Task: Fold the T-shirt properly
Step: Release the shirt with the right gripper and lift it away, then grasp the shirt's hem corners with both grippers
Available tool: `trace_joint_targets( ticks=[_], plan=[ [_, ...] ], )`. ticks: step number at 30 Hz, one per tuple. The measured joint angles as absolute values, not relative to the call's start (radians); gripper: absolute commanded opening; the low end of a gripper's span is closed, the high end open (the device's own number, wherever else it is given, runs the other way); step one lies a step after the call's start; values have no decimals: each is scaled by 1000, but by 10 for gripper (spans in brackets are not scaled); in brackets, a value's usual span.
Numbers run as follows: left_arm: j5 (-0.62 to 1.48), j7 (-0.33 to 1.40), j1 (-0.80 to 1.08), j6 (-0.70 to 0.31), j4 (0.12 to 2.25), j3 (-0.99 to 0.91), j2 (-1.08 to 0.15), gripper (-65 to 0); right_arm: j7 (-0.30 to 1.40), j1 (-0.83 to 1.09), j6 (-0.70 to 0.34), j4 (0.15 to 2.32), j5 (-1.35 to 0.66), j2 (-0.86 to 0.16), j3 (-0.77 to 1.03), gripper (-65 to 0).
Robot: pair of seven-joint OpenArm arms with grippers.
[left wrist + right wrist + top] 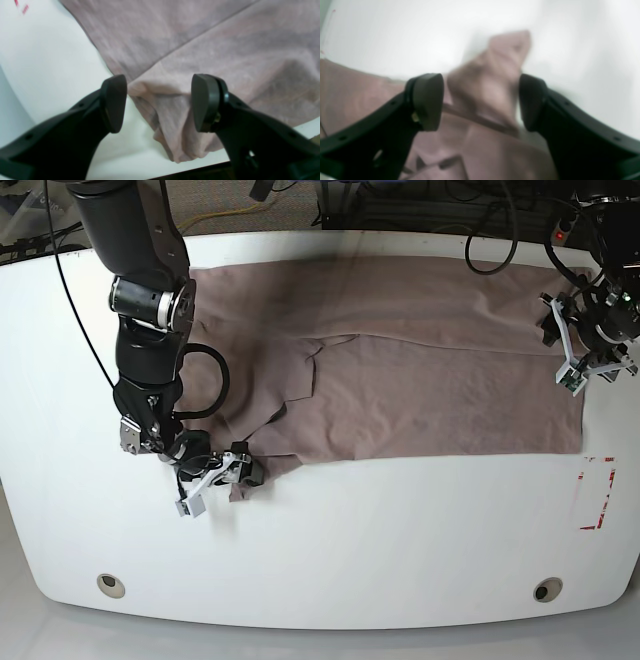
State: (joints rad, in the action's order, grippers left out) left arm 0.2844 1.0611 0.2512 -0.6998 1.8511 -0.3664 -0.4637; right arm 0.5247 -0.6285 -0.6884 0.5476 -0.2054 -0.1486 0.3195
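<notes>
- Your T-shirt (pixel 400 380) lies spread across the far half of the worktop (pixel 350 550).
- Left gripper (pixel 158 102) — jaws spread, over the shirt's corner at the worktop edge.
- Right gripper (pixel 215 478) — jaws spread around a bunched sleeve tip; no pinch visible.

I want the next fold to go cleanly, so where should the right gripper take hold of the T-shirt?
Probably the bunched sleeve tip of the T-shirt, coming from the table's left side. It lies on the table, already between the right gripper's open jaws.
</notes>
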Motion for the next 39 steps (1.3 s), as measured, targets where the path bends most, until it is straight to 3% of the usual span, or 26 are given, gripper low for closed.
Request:
trace_joint_targets(
  ticks=[4,6,11,16,18,22,27,39],
  plan=[
    [286,1061,251,-701,1887,-378,-442,-272,510,-625,-689,546,-202,-138,319,-579],
    [298,1060,240,-705,1886,-441,-404,-272,497,-622,-688,546,-200,-138,319,-650],
    [262,1075,94,-698,1840,-593,-351,-269,492,-624,-687,546,-194,-142,319,-650],
    [273,1069,-49,-701,1676,-595,-332,-265,490,-628,-688,546,-194,-142,319,-650],
    [272,1073,-105,-633,1596,-595,-334,-262,489,-629,-685,547,-196,-142,319,-650],
    [270,1059,-220,-518,1432,-599,-347,-186,493,-628,-685,547,-197,-140,319,-650],
    [252,921,-272,-441,1240,-571,-375,-142,493,-628,-688,547,-199,-142,319,-650],
    [183,692,-445,-438,793,-462,-450,-142,493,-623,-685,547,-202,-142,319,-650]
  ],
)
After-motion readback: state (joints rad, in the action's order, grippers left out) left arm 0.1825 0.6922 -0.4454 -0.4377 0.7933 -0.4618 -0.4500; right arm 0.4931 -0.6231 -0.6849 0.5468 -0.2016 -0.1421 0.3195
